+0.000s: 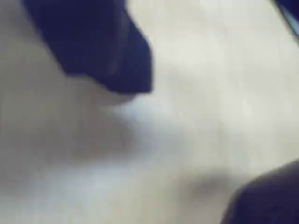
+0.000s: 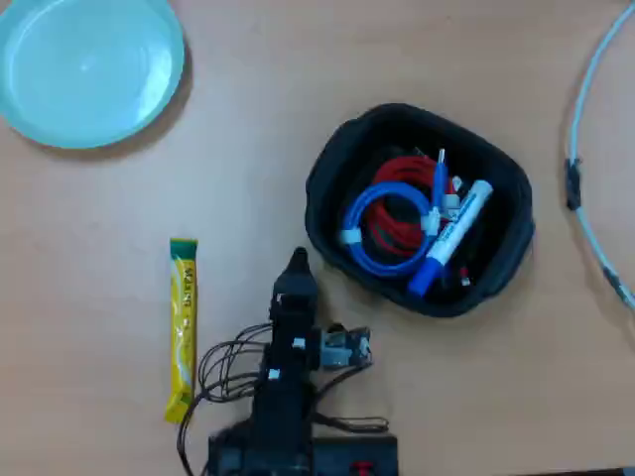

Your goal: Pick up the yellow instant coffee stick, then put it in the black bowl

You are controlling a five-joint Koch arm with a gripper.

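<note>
Black arm (image 2: 283, 387) — looped black cables (image 2: 223, 367), white patches.

only lettering i can spot runs along the yellow coffee stick (image 2: 183, 327), too small and blurry to actually read

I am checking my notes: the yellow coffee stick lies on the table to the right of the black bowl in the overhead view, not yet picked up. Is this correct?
One detail is wrong. In the overhead view the yellow coffee stick lies to the left of the black bowl, not the right. It is on the table, not yet picked up.
</note>
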